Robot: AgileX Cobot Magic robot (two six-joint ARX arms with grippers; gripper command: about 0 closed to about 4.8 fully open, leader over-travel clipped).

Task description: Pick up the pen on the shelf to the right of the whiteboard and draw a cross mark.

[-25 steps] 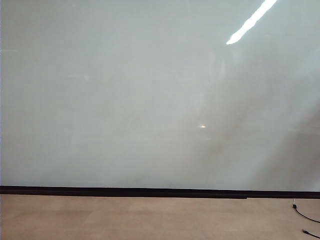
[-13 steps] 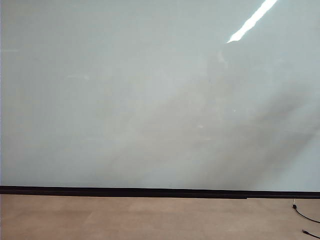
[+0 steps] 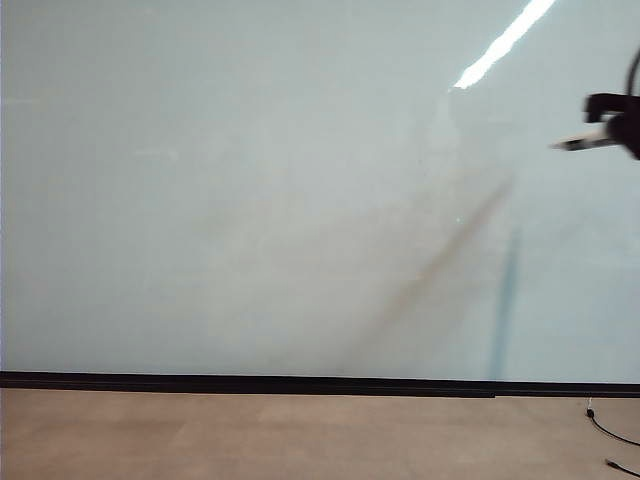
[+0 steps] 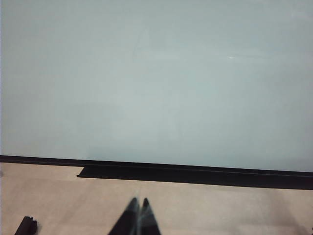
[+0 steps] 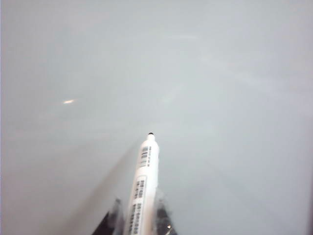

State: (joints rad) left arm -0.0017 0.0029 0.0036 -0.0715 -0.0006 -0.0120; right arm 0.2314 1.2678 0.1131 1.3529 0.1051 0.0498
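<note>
The whiteboard (image 3: 280, 200) fills most of the exterior view, its black strip along the bottom; no cross mark shows on it. At the right edge, high up, my right gripper (image 3: 612, 130) reaches in, shut on the pen (image 3: 580, 141), whose tip points left and stands apart from the board. The right wrist view shows the white pen (image 5: 144, 181) with its dark tip sticking out from between the fingers (image 5: 111, 220) of the right gripper (image 5: 139, 215) toward the whiteboard (image 5: 220, 98). My left gripper (image 4: 139, 201) is shut and empty, low over the tan floor before the whiteboard (image 4: 156, 83). The shelf is out of view.
A black cable (image 3: 610, 432) lies on the tan floor (image 3: 300, 435) at the lower right. A small black block (image 4: 27, 226) sits on the floor near the left gripper. A light streak (image 3: 505, 42) glares on the board's upper right.
The right gripper with the pen has swung into the exterior view at the upper right; earlier it was out of frame. Shadows on the board shifted. The left arm stayed still.
</note>
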